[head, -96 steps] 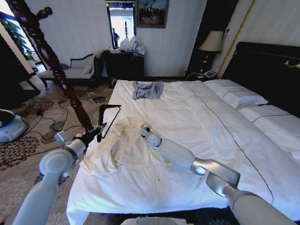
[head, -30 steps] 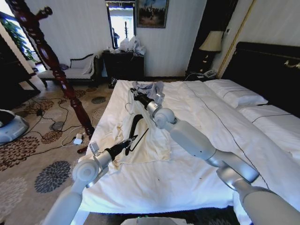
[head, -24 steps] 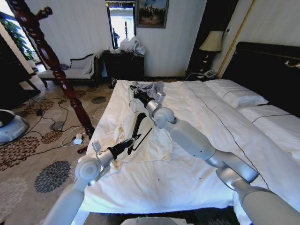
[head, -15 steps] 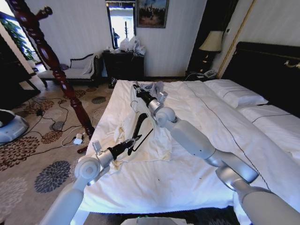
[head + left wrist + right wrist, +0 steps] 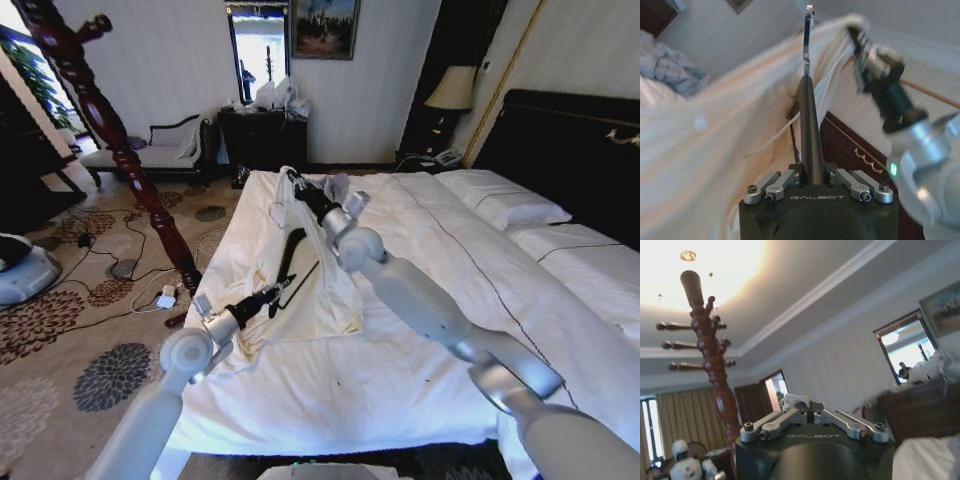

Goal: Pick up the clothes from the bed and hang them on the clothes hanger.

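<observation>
"GALBOT" stands on the left pincer [image 5: 810, 172] and right pincer [image 5: 807, 410] housings

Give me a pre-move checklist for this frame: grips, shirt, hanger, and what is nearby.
1. Left gripper shut on the clothes hanger: ok.
2. Right gripper holding the cream shirt by a pinched edge, raised above the bed: ok.
3. Hanger inside the shirt: ok, fabric drapes around it in the left wrist view.
4. Hanger shoulders seated in the shirt's shoulders: cannot tell.
5. Shirt fully off the bed: not ok, its lower part lies on the sheet.
6. Wooden post apart from both arms: ok.
</observation>
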`<state>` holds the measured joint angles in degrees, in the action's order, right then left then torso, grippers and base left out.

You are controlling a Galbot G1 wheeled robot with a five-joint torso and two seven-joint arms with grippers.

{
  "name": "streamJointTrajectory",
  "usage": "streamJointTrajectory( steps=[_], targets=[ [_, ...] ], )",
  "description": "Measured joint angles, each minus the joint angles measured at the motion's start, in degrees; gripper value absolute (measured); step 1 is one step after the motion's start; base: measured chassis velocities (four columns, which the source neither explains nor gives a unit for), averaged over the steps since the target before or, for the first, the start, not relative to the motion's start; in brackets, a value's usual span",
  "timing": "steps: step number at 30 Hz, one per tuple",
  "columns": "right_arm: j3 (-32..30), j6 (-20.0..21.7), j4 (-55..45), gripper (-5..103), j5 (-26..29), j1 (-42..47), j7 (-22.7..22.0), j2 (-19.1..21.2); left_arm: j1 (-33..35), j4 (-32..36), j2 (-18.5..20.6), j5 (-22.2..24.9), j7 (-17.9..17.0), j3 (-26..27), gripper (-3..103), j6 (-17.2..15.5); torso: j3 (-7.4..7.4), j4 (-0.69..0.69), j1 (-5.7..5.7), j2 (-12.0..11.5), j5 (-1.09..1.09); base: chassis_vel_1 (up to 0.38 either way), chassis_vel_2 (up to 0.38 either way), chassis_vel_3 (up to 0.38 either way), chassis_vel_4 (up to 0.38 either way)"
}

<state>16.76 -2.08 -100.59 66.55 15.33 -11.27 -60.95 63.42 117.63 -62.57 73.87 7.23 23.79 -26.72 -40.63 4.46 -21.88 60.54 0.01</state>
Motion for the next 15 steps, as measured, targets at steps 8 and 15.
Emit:
streamJointTrajectory(
  steps=[8,15],
  targets=[
    [0.9,0.0,-4.2,1,-1.5,5.8,0.3,4.0,-2.0,-0.1,0.4,0.3,0.1,0.9,20,0.5,0.00,0.00,0.00,0.0,0.00,0.000,0.000,0.000,0.000],
    [1.8,-1.2,-10.5,1,-1.8,10.6,6.3,7.8,-2.6,0.0,2.2,0.8,-0.3,2.4,20,0.8,0.00,-0.01,0.00,0.0,-0.01,0.000,0.000,0.000,0.000]
  ],
)
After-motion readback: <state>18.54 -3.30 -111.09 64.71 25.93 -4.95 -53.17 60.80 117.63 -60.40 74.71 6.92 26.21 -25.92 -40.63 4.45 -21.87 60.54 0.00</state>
